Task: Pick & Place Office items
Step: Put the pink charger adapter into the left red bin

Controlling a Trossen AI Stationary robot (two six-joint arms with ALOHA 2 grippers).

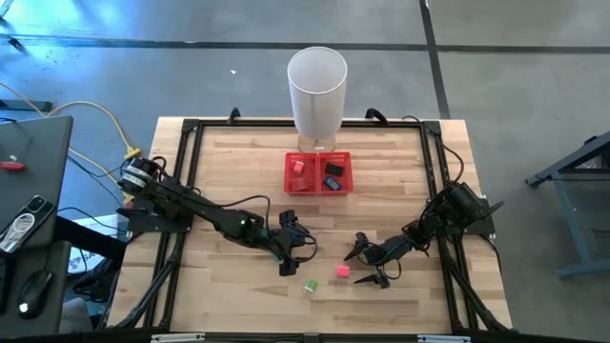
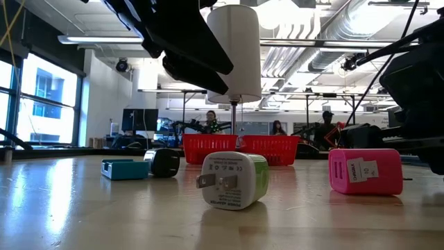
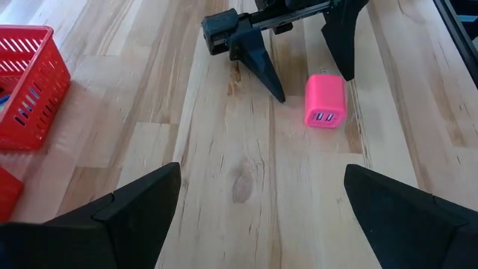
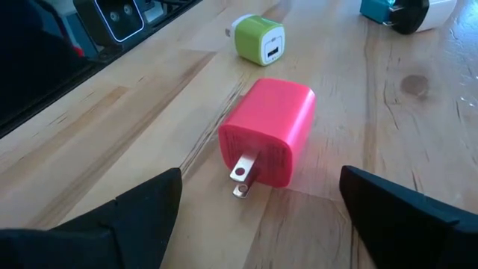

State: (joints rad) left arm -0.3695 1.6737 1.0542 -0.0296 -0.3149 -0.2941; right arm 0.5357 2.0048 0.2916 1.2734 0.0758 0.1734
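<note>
A pink charger block [image 1: 342,272] lies on its side on the table, its prongs [image 4: 240,173] pointing at my right gripper. My right gripper [image 1: 364,265] [image 4: 254,217] is open just to the block's right and touches nothing. A green-white block [image 1: 311,285] [image 4: 259,39] lies nearer the near edge. A teal piece [image 2: 125,169] and a black one [image 2: 164,162] sit by my left gripper [image 1: 294,238] [image 3: 261,217], which is open above the table and faces the pink block [image 3: 325,101]. Other small pieces [image 1: 331,176] lie in the red mesh tray [image 1: 290,176].
The tall white lamp stands at the far edge, right behind the red tray [image 2: 239,149]. A dark frame [image 1: 191,143] runs around the tabletop. Bare wood lies between the tray and both grippers. People show in the room beyond the table.
</note>
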